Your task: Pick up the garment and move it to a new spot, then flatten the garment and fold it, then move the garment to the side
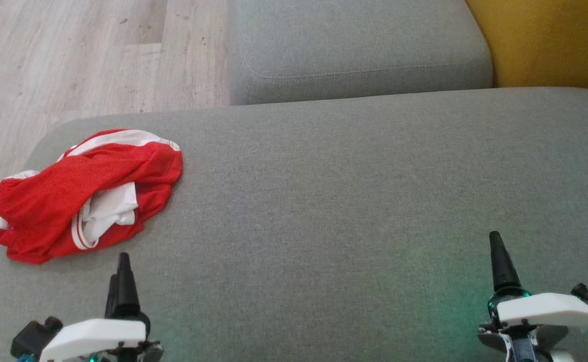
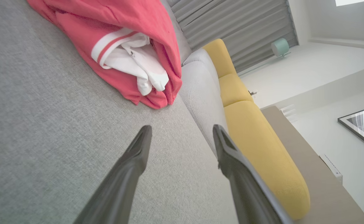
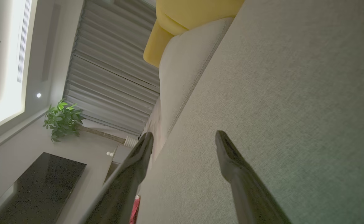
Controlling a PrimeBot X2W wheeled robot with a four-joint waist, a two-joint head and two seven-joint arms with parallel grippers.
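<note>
Lying crumpled at the left of the head view, the red and white garment (image 1: 87, 196) rests on the grey cushion (image 1: 324, 201) near its left edge, with wood floor (image 1: 72, 60) in the upper left. Just below the garment, at the lower left, the left gripper (image 1: 120, 266) points up the frame, near the cloth but apart from it. Its wrist view shows its fingers spread, with nothing between them. At the lower right, the right gripper (image 1: 495, 241) stands well apart from the garment, likewise spread and empty. Yellow upholstery (image 1: 550, 40) shows in the upper right corner.
</note>
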